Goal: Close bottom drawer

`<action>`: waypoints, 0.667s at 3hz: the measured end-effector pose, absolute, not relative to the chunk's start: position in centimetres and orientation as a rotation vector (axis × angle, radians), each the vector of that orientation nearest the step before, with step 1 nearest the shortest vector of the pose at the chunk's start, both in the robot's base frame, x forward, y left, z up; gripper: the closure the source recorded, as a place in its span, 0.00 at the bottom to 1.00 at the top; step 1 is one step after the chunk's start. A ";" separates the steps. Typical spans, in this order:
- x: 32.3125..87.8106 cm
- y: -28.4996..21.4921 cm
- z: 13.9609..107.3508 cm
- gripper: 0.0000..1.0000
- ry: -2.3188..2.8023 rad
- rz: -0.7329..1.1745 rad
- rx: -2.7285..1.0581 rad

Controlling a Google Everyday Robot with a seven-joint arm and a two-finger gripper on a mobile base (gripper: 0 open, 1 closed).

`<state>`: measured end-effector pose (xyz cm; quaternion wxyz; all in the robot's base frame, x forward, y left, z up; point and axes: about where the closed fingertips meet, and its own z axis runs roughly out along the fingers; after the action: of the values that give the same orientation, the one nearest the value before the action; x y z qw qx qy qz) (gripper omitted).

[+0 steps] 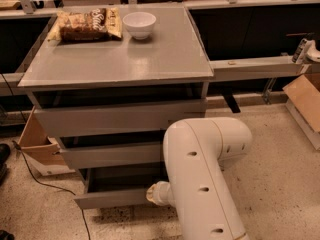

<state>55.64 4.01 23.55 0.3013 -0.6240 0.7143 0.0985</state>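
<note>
The bottom drawer (112,198) is the lowest and slimmest grey front of the cabinet. It stands partly open, and a short strip of its shallow grey tray (125,180) shows behind the front panel. My gripper (153,194) is at the right end of that front panel, against it, and is partly hidden behind my large white arm (200,184). The arm reaches down from the lower right and covers the drawer's right side.
The mid-sized drawer front (112,155) and the tallest drawer front (120,118) sit above, each slightly out. A chip bag (89,25) and a white bowl (139,24) lie on the cabinet top (125,61). Cardboard boxes stand at the left (35,141) and right (305,99). A cable (47,185) runs on the floor.
</note>
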 end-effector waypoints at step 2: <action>55.8 5.1 26.2 1.00 1.842 0.211 -1.662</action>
<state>55.77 5.10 26.16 0.3202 -0.6324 0.7008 0.0802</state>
